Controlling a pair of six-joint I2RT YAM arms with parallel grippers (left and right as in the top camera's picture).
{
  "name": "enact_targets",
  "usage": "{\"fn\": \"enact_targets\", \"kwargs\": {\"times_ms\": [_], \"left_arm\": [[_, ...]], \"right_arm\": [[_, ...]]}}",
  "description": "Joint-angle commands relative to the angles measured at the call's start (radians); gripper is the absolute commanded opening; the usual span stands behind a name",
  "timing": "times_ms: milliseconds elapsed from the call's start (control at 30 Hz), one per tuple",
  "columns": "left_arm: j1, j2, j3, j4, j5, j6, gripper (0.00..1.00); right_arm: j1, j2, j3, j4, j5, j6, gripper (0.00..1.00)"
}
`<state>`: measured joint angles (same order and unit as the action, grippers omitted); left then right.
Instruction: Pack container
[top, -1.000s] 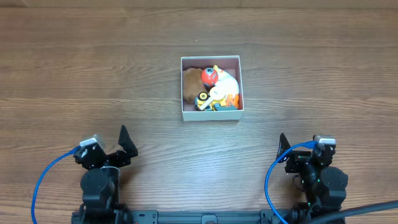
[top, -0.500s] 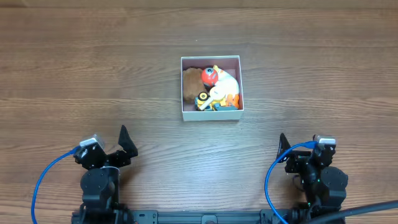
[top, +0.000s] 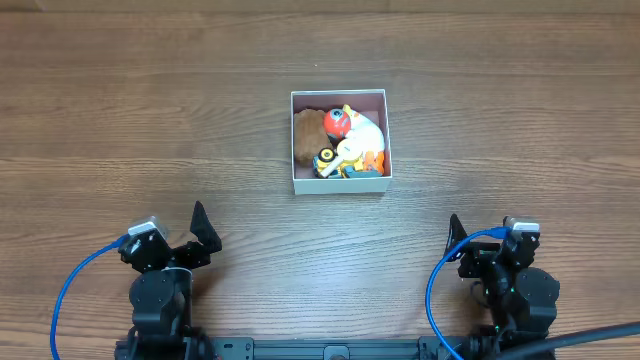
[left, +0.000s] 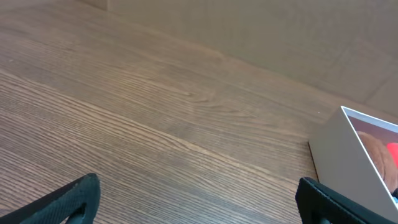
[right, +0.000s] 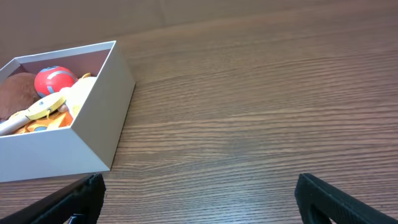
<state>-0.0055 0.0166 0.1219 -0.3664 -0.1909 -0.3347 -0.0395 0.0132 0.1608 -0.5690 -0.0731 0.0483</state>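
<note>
The container (top: 339, 183), a shallow white-walled square box, sits at the middle of the wooden table. It holds several small toys: a brown one, a red ball (top: 337, 121), a white and yellow one, orange bits. It also shows at the right edge of the left wrist view (left: 341, 155) and at the left of the right wrist view (right: 99, 130). My left gripper (left: 199, 202) is open and empty near the front left. My right gripper (right: 202, 199) is open and empty near the front right. Both are far from the container.
The wooden table (top: 150, 120) lies bare around the container. Blue cables (top: 65, 290) loop beside each arm base at the front edge.
</note>
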Motion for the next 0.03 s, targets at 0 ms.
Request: {"fn": "enact_targets", "kwargs": {"times_ms": [0], "left_arm": [[0.007, -0.012, -0.013, 0.005, 0.001, -0.010, 1.00]], "right_arm": [[-0.002, -0.010, -0.010, -0.001, 0.005, -0.004, 1.00]]}}
